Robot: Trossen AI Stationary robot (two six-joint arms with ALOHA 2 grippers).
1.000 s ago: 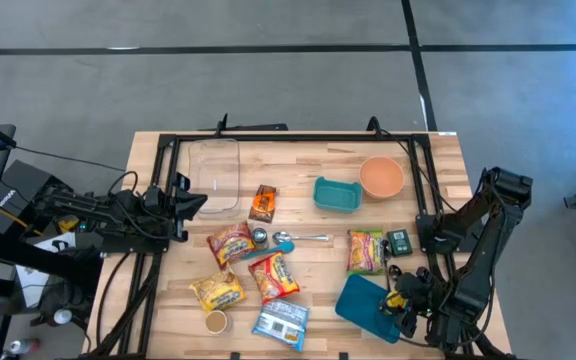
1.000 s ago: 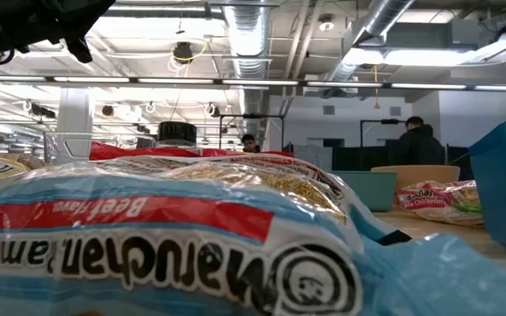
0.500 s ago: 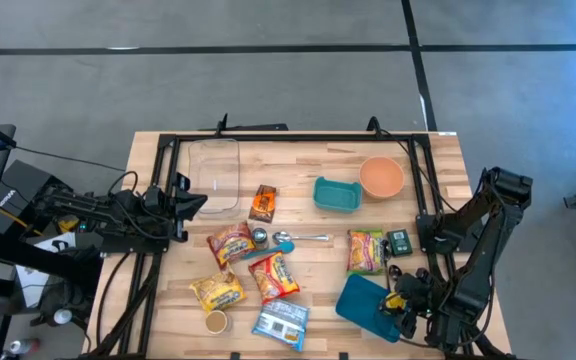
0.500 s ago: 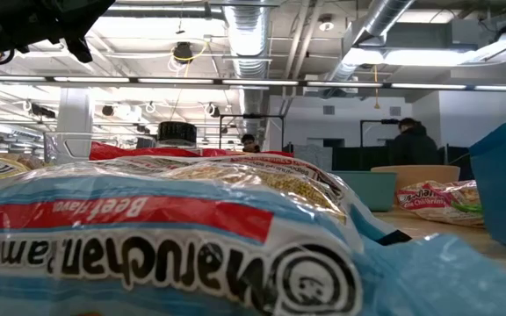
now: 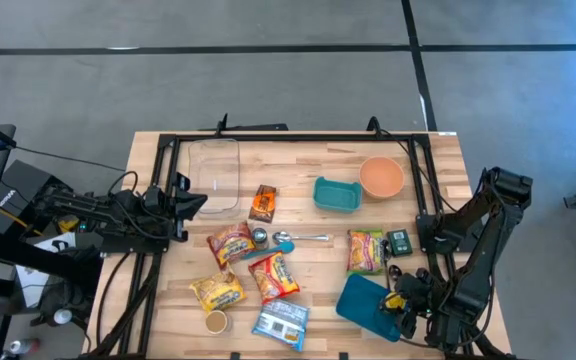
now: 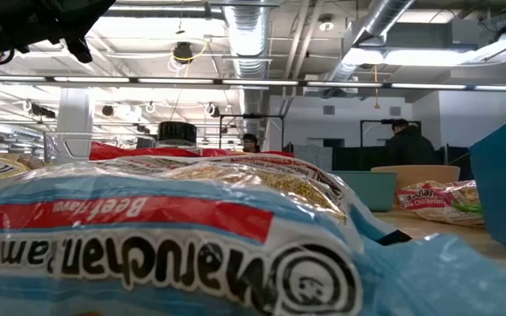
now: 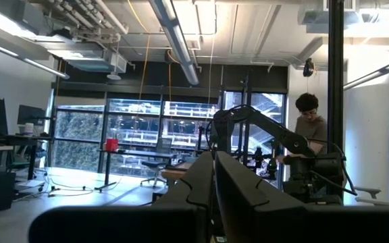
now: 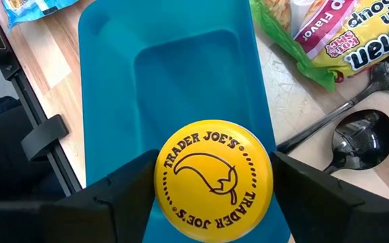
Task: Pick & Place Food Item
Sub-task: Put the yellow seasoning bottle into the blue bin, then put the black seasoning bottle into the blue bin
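Right gripper point(image 8: 215, 181) clamped on yellow tin point(image 8: 215, 181), lid marked "Trader Joe's", fingers point(image 8: 123, 185) bearing on both sides. Tin held just above blue tray point(image 8: 174, 61), near table's point(image 5: 308, 160) right front corner. Whether tin touches tray: cannot tell.

Left gripper point(image 7: 215, 179) shut, empty, parked over table just inside its left edge, pointing out into the room. Idle.

Progress, as judged: pick apparently done, place pending. Tin over tray, not yet released. Remaining: lower, open, withdraw. If tray is target, near the end for this item.

Containers:
- Blue tray: nothing resting in it as far as visible; tin hanging over the nearer half.
- Teal box point(image 5: 336, 194): looks empty.
- Orange bowl point(image 5: 381, 177), next to teal box: looks empty.
- Clear tub point(image 5: 214, 175), toward left rear: nothing seen inside.
- Small cup point(image 5: 216, 321), near front edge: contents not discernible.

Loose on table, in no container: green packet point(image 8: 329, 40) just beside tray, spoon point(image 8: 363, 135) next to it, several noodle packets point(image 5: 253, 275) mid-table, blue ramen packet point(image 5: 281, 322) at front.
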